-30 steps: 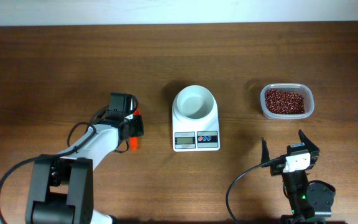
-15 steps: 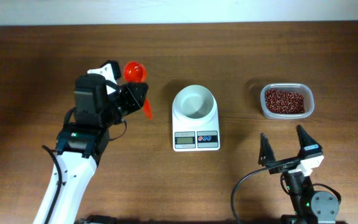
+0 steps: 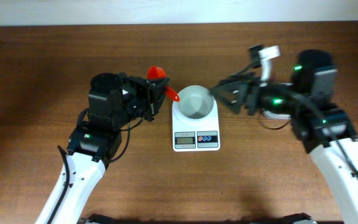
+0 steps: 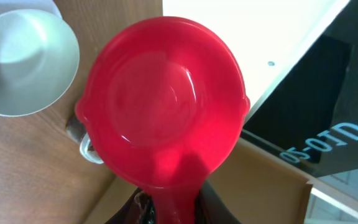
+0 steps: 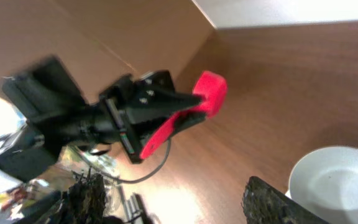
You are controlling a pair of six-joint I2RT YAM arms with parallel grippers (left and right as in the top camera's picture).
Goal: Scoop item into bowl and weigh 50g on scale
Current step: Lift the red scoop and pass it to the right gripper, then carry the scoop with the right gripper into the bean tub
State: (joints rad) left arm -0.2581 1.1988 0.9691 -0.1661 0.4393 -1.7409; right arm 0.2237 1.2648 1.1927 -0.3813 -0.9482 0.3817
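My left gripper (image 3: 159,92) is shut on the handle of a red scoop (image 3: 158,73) and holds it in the air just left of the white bowl (image 3: 195,102). The bowl stands empty on the white scale (image 3: 196,138). In the left wrist view the empty scoop (image 4: 166,106) fills the frame, with the bowl (image 4: 23,62) at upper left. My right gripper (image 3: 229,94) is open and empty, hovering at the bowl's right rim. The right wrist view shows the scoop (image 5: 191,115) and the bowl (image 5: 334,180). The beans are hidden under my right arm.
My right arm (image 3: 303,93) covers the spot at the back right where the clear tub stood. A pale wall edge (image 3: 179,12) runs along the table's far side.
My left gripper has carried the red scoop right, up to the bowl's left side. My right arm has swung from the table's front edge to the bowl's right, covering the tub of beans.
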